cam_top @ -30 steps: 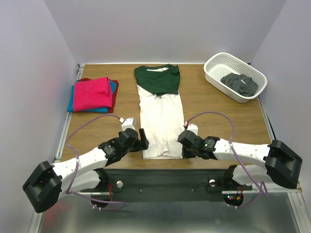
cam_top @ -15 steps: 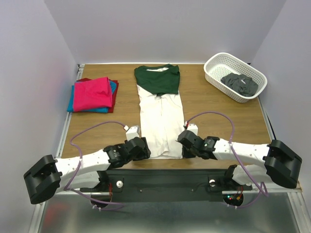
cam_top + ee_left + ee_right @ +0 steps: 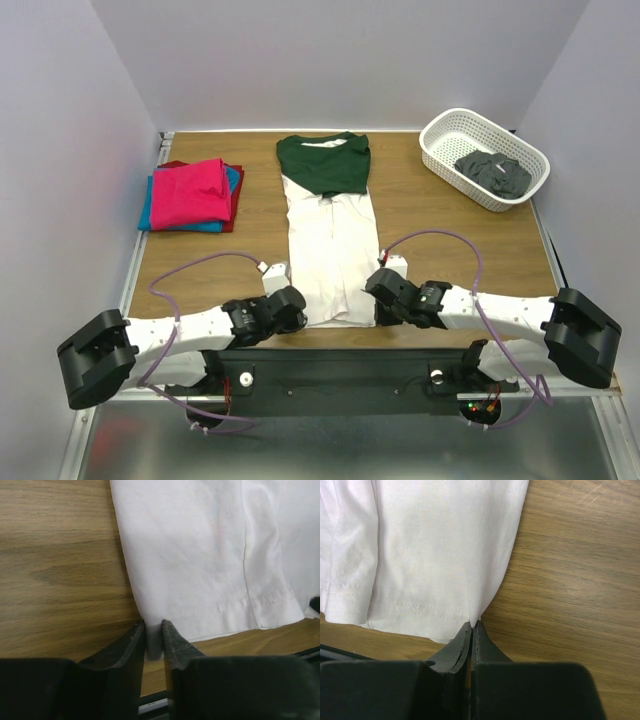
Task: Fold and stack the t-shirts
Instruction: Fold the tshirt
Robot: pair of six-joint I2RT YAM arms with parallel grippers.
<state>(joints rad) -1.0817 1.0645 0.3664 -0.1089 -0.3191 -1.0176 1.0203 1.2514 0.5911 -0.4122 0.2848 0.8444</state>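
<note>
Far beyond and left of the left fingers (image 3: 296,314), a folded stack (image 3: 190,192) sits on the counter (image 3: 450,230), magenta on top. The left fingers pinch the near left hem corner of the white shirt (image 3: 330,255), which lies flat between both sets of fingers, green end away. The right fingers (image 3: 472,630) are clenched on its near right corner. Far beyond and right of them, a basket (image 3: 440,160) holds dark cloth (image 3: 492,172).

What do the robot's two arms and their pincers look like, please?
Both the left arm and right arm have white shells, black joint housings and a bulky black block at the shoulder end. A purple cable loops along each. The left pincer and right pincer are black with flat, tapering fingers.
</note>
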